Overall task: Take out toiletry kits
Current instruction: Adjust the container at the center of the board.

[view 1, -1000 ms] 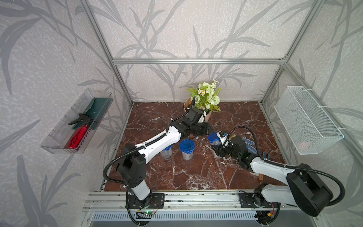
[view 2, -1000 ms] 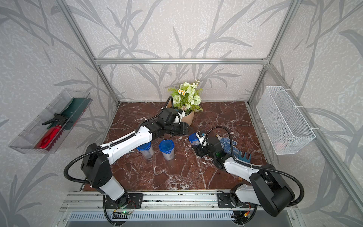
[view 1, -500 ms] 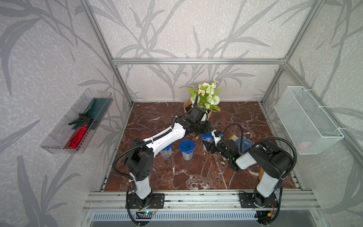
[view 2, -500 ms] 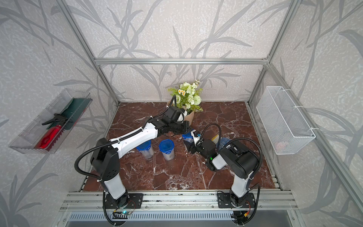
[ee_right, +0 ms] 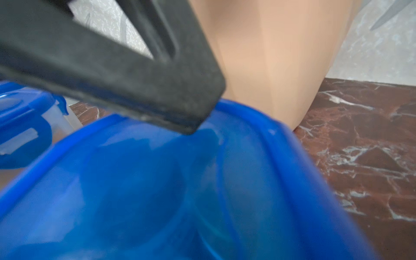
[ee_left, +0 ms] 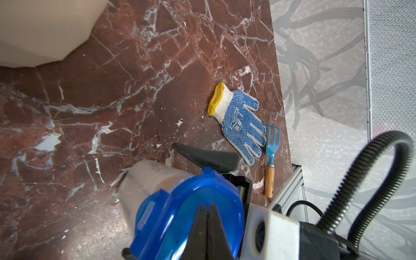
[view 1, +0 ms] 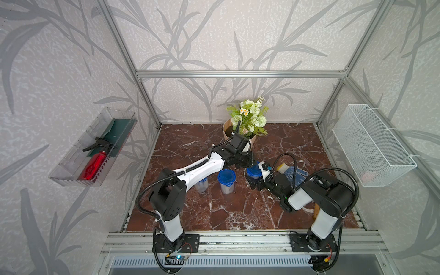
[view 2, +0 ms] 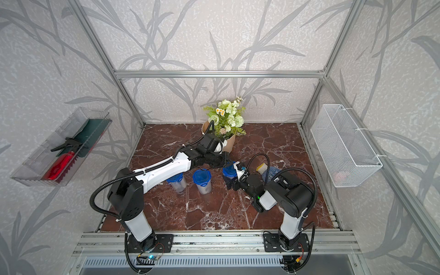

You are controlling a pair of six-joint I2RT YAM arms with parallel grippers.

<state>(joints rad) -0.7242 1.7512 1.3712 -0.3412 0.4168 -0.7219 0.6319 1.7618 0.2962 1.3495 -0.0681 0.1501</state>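
Observation:
The toiletry kits are out of view. A clear jar with a blue clip lid (view 1: 252, 172) (view 2: 229, 172) stands on the marble floor, its wall too cloudy to see through. My left gripper (view 1: 250, 160) (ee_left: 207, 206) is shut with nothing between its jaws. Its tip rests on the lid (ee_right: 157, 180) near the rim. My right gripper (view 1: 252, 178) comes in low from the right with its jaws wide on either side of the jar. One of its fingers (ee_left: 207, 157) lies along the far side of the jar wall (ee_left: 153, 177).
Two more blue-lidded jars (view 1: 226, 177) (view 1: 202, 184) stand left of this one. A flower pot (view 1: 240, 133) is just behind my left wrist. A blue-dotted glove (ee_left: 240, 121) and a small rake (ee_left: 271, 153) lie to the right. A wire basket (view 1: 371, 145) and a tray (view 1: 95, 162) hang on the side walls.
My left gripper moved down onto the jar's lid and shut. My right arm folded in and carried the jar a little left, then its jaws widened.

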